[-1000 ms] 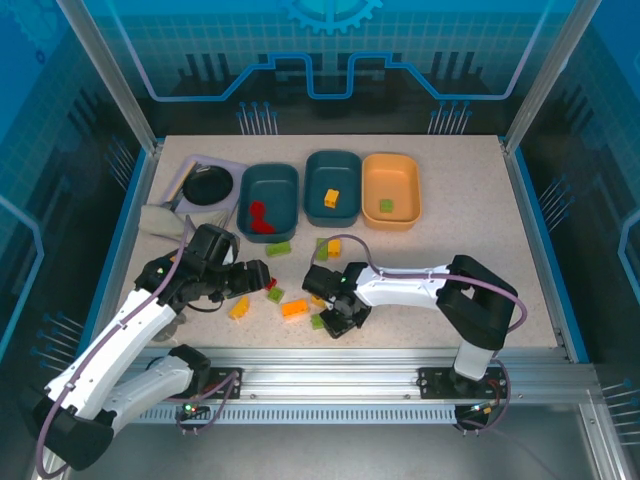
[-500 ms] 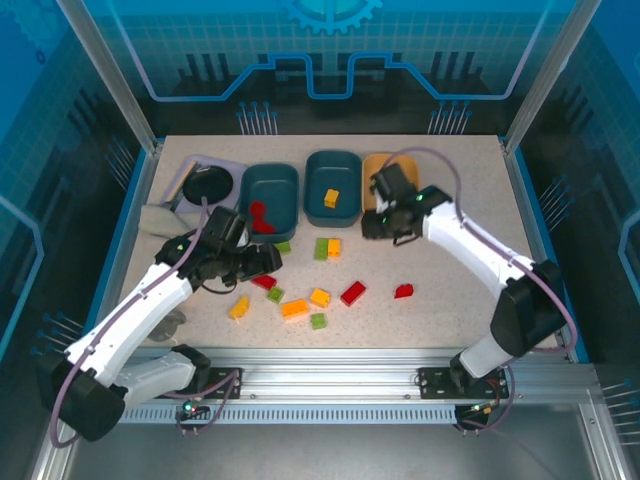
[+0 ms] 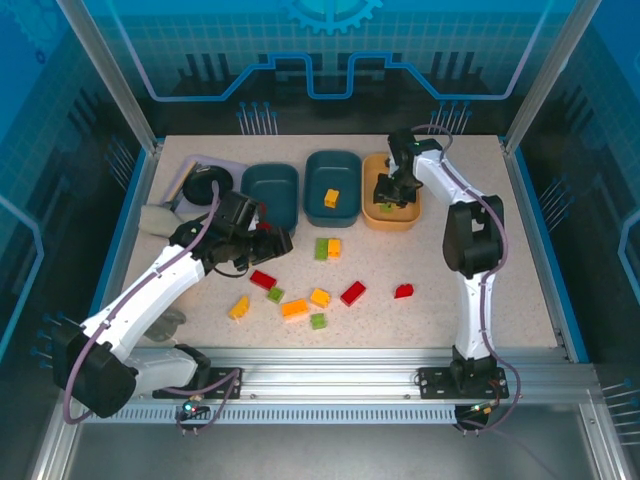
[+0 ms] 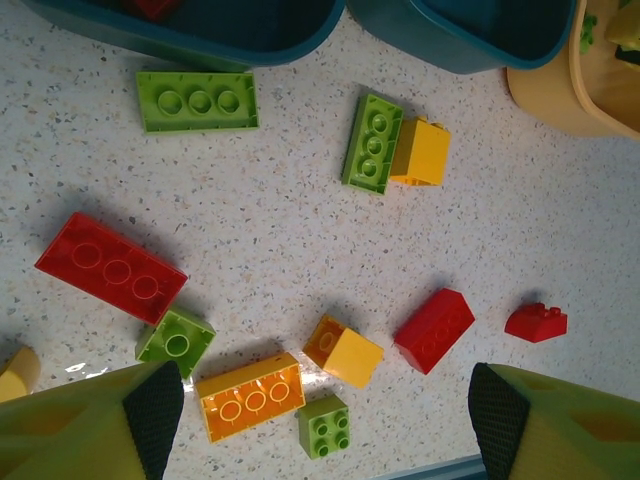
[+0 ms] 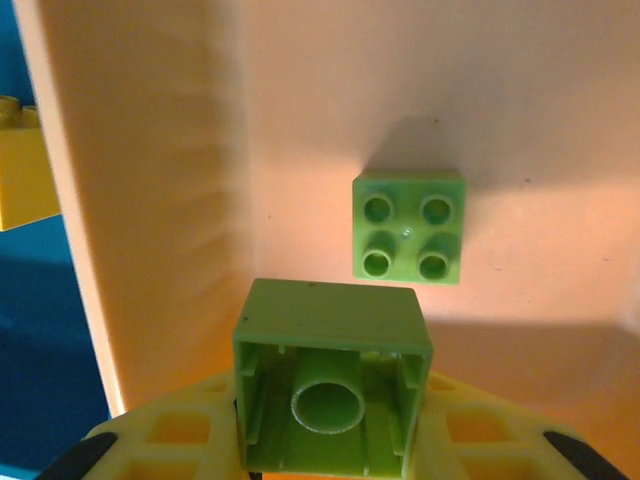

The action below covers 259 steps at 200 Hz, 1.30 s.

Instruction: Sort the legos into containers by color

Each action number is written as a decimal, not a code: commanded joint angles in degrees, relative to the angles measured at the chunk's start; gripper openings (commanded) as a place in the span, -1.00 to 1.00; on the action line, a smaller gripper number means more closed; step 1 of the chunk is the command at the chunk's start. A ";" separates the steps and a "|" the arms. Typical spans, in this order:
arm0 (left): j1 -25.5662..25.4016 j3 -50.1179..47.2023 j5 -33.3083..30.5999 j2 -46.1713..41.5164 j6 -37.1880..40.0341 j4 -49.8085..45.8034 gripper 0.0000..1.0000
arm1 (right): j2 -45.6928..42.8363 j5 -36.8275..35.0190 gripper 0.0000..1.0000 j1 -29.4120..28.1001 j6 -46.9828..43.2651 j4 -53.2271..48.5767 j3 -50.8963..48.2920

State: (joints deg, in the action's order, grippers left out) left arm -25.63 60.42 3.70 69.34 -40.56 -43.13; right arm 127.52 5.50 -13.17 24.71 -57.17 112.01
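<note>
Right wrist: hollow-bottomed green lego (image 5: 333,380)

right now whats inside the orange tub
One green four-stud brick lies on the orange tub floor. The right gripper holds a second green brick above it, hiding the floor beneath.

overhead rear view, two close downward wrist views

In the left wrist view, the red brick (image 4: 152,8) in the teal tub (image 4: 200,35) is cut off by the top edge, and a yellow brick (image 4: 17,372) by the left edge. In the right wrist view, the green brick (image 5: 333,390) sits between the fingertips.
</note>
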 commanded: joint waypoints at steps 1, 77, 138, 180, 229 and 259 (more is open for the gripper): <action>-0.39 1.54 -1.28 0.14 -1.08 0.16 0.58 | 1.69 4.12 -0.41 0.12 -0.84 -5.07 3.72; -0.39 0.31 -2.07 0.00 -2.16 0.29 0.58 | 2.94 5.14 -0.32 -0.37 -0.74 -5.50 1.46; -0.39 0.49 -2.28 0.05 -2.44 -0.53 0.58 | 2.89 5.06 0.13 0.14 -2.72 -5.85 3.77; -0.23 0.09 -6.29 -1.49 -7.12 -8.00 0.57 | -3.55 1.23 0.05 -1.97 -4.82 -3.49 3.36; 3.39 -7.19 -8.47 -2.46 -16.03 -22.81 0.60 | -23.23 -1.90 0.22 -14.09 -13.62 13.82 -15.36; 6.95 -13.82 -3.83 -3.81 -18.26 -19.30 0.85 | -31.12 2.18 0.40 -21.46 -12.14 23.13 -29.05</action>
State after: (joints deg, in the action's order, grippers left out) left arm -21.39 50.83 -3.11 67.18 -55.33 -60.58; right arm 99.22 4.56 -31.20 13.54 -42.30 90.70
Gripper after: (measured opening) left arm 0.871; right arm 0.689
